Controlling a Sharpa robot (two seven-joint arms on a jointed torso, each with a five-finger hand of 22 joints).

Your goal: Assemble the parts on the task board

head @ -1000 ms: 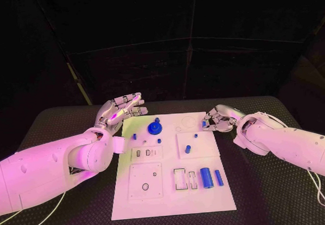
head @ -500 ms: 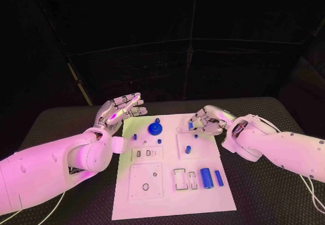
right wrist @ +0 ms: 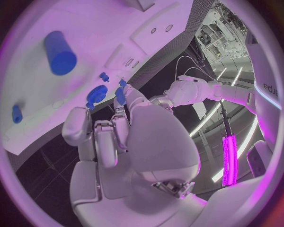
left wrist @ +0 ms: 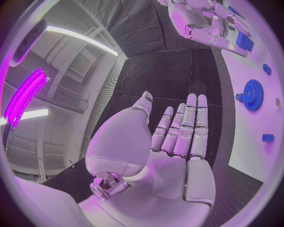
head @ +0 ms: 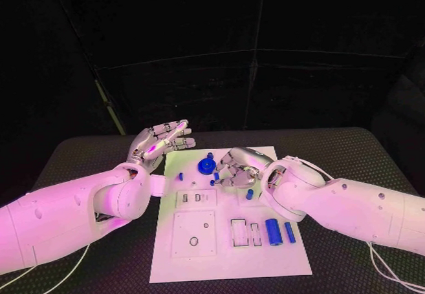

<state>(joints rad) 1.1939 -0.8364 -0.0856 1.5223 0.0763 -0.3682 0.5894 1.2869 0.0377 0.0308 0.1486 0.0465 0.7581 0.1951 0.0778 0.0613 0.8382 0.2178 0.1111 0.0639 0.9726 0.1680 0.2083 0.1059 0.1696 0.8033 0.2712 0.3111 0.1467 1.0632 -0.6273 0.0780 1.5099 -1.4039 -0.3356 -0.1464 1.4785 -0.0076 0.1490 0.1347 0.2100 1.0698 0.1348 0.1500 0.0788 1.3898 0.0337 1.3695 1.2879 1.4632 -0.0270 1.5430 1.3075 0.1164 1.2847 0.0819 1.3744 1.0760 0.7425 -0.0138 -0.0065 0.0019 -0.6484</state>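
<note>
1. Black textured tabletop (head: 92,157): it carries the flat white rectangular task board (head: 235,262), which lies lengthwise away from the robot, between the two arms, so that either hand can reach it.
2. White rectangular task board: raised square plates and outlined recesses mark where the parts belong. The small blue parts lie spread over it, presumably set out for picking one by one.
3. Left arm and silver many-fingered left hand (head: 159,143): the hand is raised beside the board's far left corner, palm sideways and fingers straight and apart, holding nothing. The left wrist view (left wrist: 177,137) confirms a bare palm. The pose reads as parked clear of the work.
4. Right arm and silver many-fingered right hand (head: 236,167): the arm crosses the board from the right, and the hand hangs over its far middle with fingers curled downward. In the right wrist view (right wrist: 112,127) a small blue piece (right wrist: 120,96) shows at the fingertips; whether it is pinched or merely lies beneath them cannot be told.
5. Blue toothed gear wheel (head: 205,166): it sits on the board's far part, just beside the right hand, seemingly already on its post.
6. Large blue cylinder (head: 272,231) and slim blue rod (head: 289,231): they lie side by side on the board's near right part, next to the outlined recesses, apparently awaiting insertion.
</note>
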